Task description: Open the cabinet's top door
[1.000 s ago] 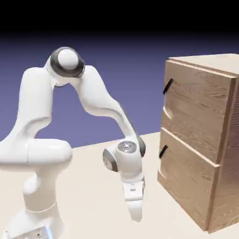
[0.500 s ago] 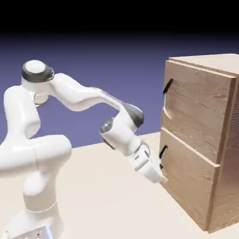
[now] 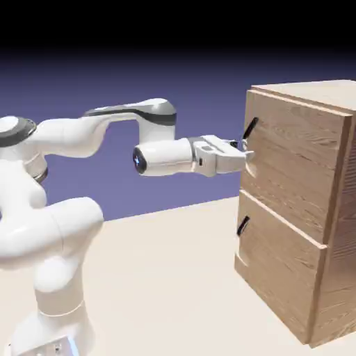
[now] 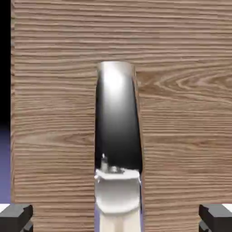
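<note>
Pale tabletop point(image 3: 167, 285) lies below the raised gripper point(image 4: 116, 218), whose fingers stand wide apart with nothing held. Just ahead of them — centred between the two tips in the hand view, its long axis crossing the line from finger to finger — is the black handle point(image 4: 117, 122) on the upper, closed top door point(image 3: 299, 163), against brown wood.

Brown wood grain runs in streaks across my cabinet's top door point(image 4: 181, 118), swirling darker near one edge! The bar handle point(image 4: 117, 122) gleams black, silvery-white at one end! Black again on the lower handle point(image 3: 243, 225), and my fingertips point(image 4: 16, 218) show dark grey!
</note>
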`<state>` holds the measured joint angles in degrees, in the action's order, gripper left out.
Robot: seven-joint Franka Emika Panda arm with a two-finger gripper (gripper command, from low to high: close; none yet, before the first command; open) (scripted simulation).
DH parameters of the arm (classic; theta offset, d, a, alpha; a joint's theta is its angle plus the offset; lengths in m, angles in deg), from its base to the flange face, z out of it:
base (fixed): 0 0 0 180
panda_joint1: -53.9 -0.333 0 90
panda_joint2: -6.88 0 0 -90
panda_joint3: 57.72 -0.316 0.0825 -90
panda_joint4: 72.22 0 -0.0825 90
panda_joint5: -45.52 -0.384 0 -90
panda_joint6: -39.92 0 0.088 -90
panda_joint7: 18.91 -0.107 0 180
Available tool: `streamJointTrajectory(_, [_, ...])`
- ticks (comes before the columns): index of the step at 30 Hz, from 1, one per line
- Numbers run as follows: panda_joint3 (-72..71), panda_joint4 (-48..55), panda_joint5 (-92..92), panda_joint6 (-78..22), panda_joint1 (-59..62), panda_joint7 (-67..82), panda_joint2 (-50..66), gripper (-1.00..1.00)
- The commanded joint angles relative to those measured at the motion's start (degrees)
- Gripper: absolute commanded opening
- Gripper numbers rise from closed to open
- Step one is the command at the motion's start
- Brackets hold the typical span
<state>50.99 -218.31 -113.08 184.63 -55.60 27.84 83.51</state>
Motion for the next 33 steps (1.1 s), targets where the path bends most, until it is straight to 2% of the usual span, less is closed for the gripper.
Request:
streamJointTrajectory(1, [0.0, 0.0, 0.0, 0.0, 0.0, 0.0, 0.0, -1.0])
streamJointTrajectory(9, [10.25, -15.21, 7.28, -19.75, -8.48, 3.06, -0.06, -1.0])
streamJointTrajectory(17, [22.55, -24.51, 19.15, -39.69, -8.59, 6.07, -0.48, -1.0])
streamJointTrajectory(25, [34.75, -27.21, 34.34, -59.62, -0.72, 11.51, -5.28, -1.0])
streamJointTrajectory(33, [44.11, -22.69, 53.72, -77.93, 10.92, 21.93, -18.4, -1.0])
